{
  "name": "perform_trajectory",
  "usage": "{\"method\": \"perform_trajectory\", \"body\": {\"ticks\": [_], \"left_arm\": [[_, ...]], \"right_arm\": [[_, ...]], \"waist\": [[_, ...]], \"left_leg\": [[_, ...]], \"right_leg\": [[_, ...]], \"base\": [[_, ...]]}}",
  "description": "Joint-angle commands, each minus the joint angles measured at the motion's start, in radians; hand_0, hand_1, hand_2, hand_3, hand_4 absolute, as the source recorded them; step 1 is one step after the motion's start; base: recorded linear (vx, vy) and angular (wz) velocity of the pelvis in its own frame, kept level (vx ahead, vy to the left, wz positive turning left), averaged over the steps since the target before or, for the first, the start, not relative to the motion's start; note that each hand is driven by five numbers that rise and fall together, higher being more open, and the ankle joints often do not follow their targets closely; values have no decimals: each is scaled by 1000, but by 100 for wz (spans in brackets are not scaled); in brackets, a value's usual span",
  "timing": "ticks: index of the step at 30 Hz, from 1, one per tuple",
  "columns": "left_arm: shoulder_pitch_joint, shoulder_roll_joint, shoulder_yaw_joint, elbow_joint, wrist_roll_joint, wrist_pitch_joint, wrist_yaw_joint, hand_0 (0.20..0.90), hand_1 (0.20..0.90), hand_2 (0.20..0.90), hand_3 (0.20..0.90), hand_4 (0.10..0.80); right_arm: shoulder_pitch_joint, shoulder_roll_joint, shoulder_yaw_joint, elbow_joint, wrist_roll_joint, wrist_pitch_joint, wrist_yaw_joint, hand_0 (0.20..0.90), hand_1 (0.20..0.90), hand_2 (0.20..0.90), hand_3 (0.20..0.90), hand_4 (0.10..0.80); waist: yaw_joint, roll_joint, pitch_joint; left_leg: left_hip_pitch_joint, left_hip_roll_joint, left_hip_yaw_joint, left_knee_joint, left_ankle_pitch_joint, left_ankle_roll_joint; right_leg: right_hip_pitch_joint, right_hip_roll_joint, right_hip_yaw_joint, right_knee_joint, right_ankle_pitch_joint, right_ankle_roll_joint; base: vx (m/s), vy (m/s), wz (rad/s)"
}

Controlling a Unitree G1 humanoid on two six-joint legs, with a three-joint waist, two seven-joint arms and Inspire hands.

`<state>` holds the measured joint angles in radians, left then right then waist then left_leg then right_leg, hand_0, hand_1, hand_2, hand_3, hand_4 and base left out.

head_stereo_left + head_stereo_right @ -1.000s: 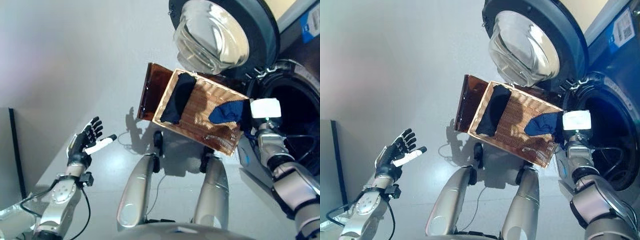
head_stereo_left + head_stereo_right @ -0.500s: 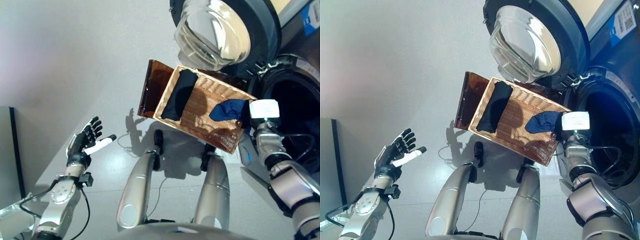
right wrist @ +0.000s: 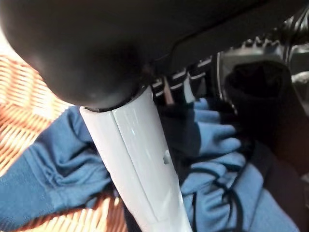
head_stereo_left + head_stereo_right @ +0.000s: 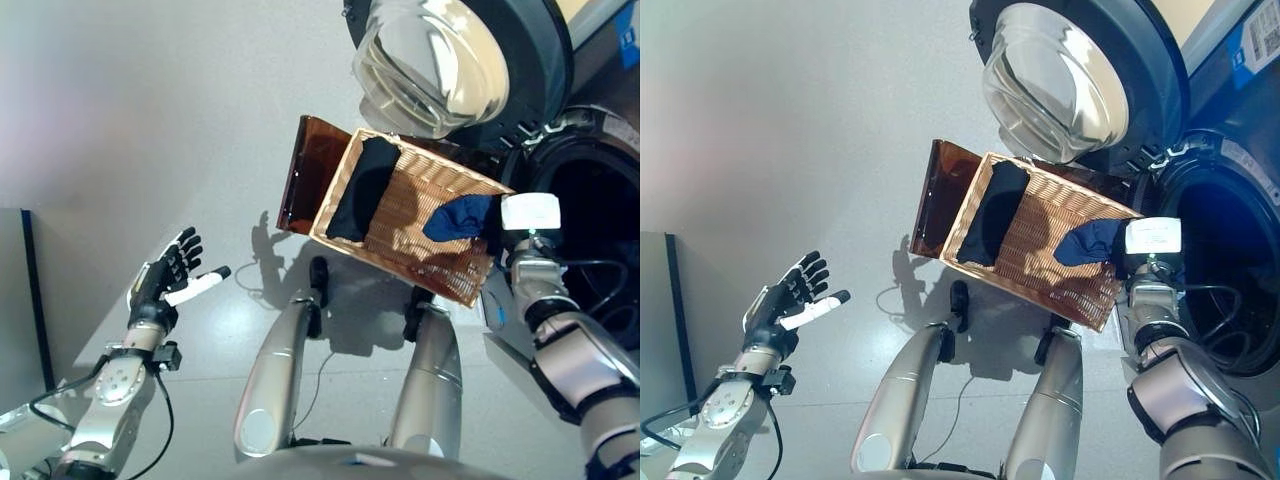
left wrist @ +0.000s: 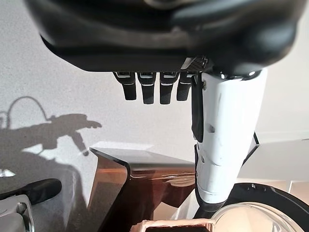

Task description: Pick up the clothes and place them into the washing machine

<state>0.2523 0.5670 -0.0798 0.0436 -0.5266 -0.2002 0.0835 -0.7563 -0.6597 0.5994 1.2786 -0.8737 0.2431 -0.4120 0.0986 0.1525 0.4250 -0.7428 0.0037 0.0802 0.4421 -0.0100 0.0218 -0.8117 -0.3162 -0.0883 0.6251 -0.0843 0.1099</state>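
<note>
Clothes are in two places: a blue garment [image 4: 458,218] bunched at the right robot hand [image 4: 1140,262], and a dark garment [image 4: 362,189] lying further off in the wicker basket [image 4: 1030,262], on the side away from that hand; the right wrist view shows the blue cloth [image 3: 63,169] gathered against the white-covered thumb with fingers still spread at the folds, so that hand is not yet clamped on the blue garment; part of the cloth lies over the basket weave on one side of the hand, and the rest hangs toward the dark rubber rim of the washing machine [image 4: 1225,270] on the other; the drum opening sits just beyond the right hand, and the round glass door [image 4: 435,60] stands swung open above the basket; a brown lid [image 4: 308,175] leans at the basket's far edge, well apart from the right hand.

The left robot hand [image 4: 165,285] is held out over the floor [image 4: 150,120], far from the basket, its fingers spread and straight, holding nothing.

As for progress, I judge the first garment not yet grasped or lifted; it lies at the basket's edge beside the drum mouth, not inside; no clothing can be made out in the drum, though its interior is dark; what seems left is grasping the blue piece, carrying it through the opening, letting go, then fetching the dark garment.
</note>
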Motion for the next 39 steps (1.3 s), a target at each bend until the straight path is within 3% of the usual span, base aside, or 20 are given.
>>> {"method": "perform_trajectory", "body": {"ticks": [1,21,23,24,25,30,34,39], "left_arm": [[80,51,115,-73,11,-61,3,900,900,900,900,800],[94,58,149,-88,22,-50,13,900,900,900,900,800],[96,54,150,-83,21,-49,19,900,900,900,900,800],[95,48,153,-67,20,-48,24,900,900,900,900,800],[94,50,152,-67,20,-48,24,900,900,900,900,800],[87,38,135,-24,15,-40,30,900,900,900,900,800],[76,24,114,22,20,-27,37,900,900,900,900,800],[59,-2,89,33,32,-17,47,900,900,900,900,800]], "right_arm": [[-17,-9,27,33,16,41,24,200,200,200,200,300],[-11,-43,-60,-3,94,72,-24,200,200,200,200,300],[2,-43,-133,-28,201,50,-71,200,200,200,200,300],[22,-33,-222,-55,354,4,-126,200,200,200,200,300],[25,-33,-223,-55,355,3,-127,200,200,200,200,300],[77,10,-436,-82,740,-146,-186,200,200,200,200,300],[106,68,-616,-105,1118,-293,-189,200,200,200,200,300],[146,112,-768,-134,1447,-417,-129,200,200,200,200,300]], "waist": [[-2,35,-40],[-11,25,-51],[-15,20,-53],[-24,15,-57],[-22,15,-56],[-35,4,-69],[-38,-3,-77],[-43,5,-73]], "left_leg": [[-24,92,-84,-26,39,-128],[4,99,-83,-22,31,-132],[23,100,-80,-38,35,-132],[36,101,-79,-49,37,-132],[37,101,-79,-49,37,-132],[84,105,-80,-92,44,-134],[131,102,-80,-119,44,-133],[157,98,-79,-116,35,-133]], "right_leg": [[-18,-43,71,-46,104,54],[5,-38,71,-37,97,55],[23,-34,69,-52,102,56],[38,-31,68,-67,107,57],[39,-31,68,-68,107,57],[90,-27,59,-105,108,63],[129,-26,57,-125,102,68],[149,-33,63,-119,82,72]], "base": [[0,0,0],[0,0,0],[33,-2,-3],[0,0,0],[33,-7,-3],[47,-11,-5],[65,-8,-6],[25,2,-7]]}}
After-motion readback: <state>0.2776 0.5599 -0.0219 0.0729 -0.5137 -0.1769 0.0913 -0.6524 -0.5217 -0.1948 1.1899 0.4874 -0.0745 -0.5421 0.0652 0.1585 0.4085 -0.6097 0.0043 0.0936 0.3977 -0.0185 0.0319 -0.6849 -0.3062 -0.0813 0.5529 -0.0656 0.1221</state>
